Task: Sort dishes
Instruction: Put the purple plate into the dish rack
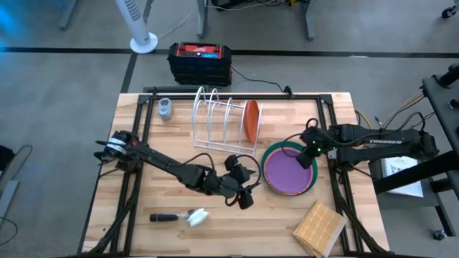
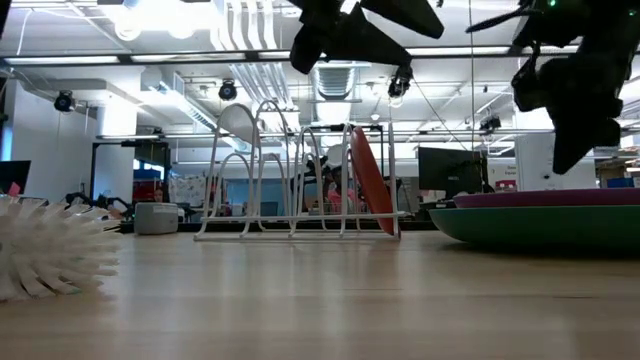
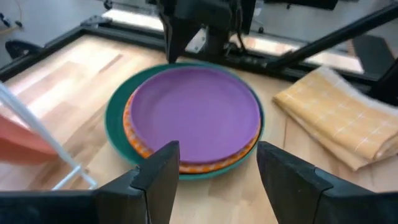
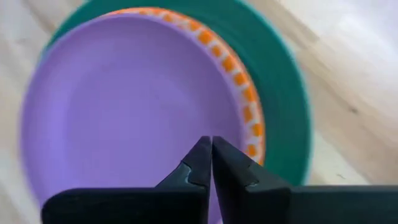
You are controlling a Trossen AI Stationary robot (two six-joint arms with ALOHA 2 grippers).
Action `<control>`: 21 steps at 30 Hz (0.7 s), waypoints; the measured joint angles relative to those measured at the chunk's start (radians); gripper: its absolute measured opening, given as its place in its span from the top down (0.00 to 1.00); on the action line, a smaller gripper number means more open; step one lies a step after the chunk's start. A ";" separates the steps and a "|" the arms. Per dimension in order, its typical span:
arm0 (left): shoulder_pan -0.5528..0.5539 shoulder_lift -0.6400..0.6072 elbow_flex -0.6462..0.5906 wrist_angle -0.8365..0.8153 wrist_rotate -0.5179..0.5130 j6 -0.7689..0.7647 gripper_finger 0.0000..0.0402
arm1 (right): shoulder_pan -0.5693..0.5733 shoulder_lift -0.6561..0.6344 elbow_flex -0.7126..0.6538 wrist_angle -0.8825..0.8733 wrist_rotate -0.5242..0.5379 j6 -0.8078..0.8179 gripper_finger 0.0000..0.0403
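Observation:
A purple plate [image 1: 288, 172] lies on top of a stack: under it a plate with an orange-checked rim [image 3: 239, 157], and below that a larger teal plate [image 1: 270, 159] flat on the table. An orange plate [image 1: 251, 120] stands on edge in the right end of the white wire rack [image 1: 219, 122]. My left gripper [image 3: 214, 177] is open and hovers left of the stack [image 1: 247, 180], pointing at it, with nothing between its fingers. My right gripper [image 4: 211, 155] is shut and hangs above the stack's far right part [image 1: 307, 159], clear of the plates in the low view [image 2: 568, 160].
A folded yellow checked cloth [image 1: 319, 228] lies at the near right, close to the stack. A white-bristled brush [image 1: 188, 216] lies at the near left. A small grey object [image 1: 166, 109] sits at the far left. Bare wood shows in front of the rack.

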 joint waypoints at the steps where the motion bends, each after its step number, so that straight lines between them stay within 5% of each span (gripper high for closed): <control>1: 0.000 0.000 0.000 -0.016 0.000 -0.008 0.49 | 0.001 0.009 -0.002 -0.009 0.016 0.006 0.96; 21: -0.001 0.001 0.000 -0.105 -0.053 -0.065 0.49 | 0.001 0.167 -0.013 -0.012 0.096 0.009 0.68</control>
